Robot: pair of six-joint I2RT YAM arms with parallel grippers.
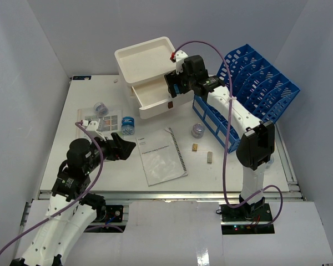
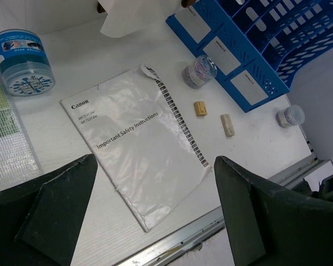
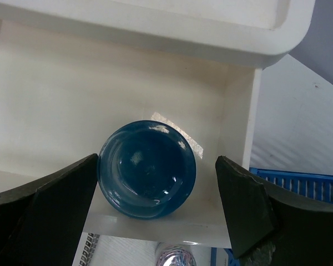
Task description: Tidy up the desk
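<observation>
The desk [image 1: 94,166] is a wide white top with a metal rail [image 1: 166,194] along its front. On it a white Canon booklet [image 1: 164,155] lies in the middle, and my left gripper [image 1: 122,147] hovers open just left of it, holding nothing. In the left wrist view the booklet [image 2: 136,149] lies between and beyond the open left gripper [image 2: 155,188]. My right gripper [image 3: 155,188] is open over the pulled-out drawer [image 1: 152,100] of the white drawer box [image 1: 147,64]. A blue round tub [image 3: 147,169] rests on the drawer floor between its fingers, clear of the right finger.
A blue file rack [image 1: 250,88] stands at the right. Another blue tub [image 1: 127,126], a small clear pot [image 1: 101,108] and a mesh packet [image 1: 102,123] lie at the left. A jar of clips [image 1: 197,129] and two small tan blocks [image 1: 195,147] [image 1: 210,157] sit near the rack.
</observation>
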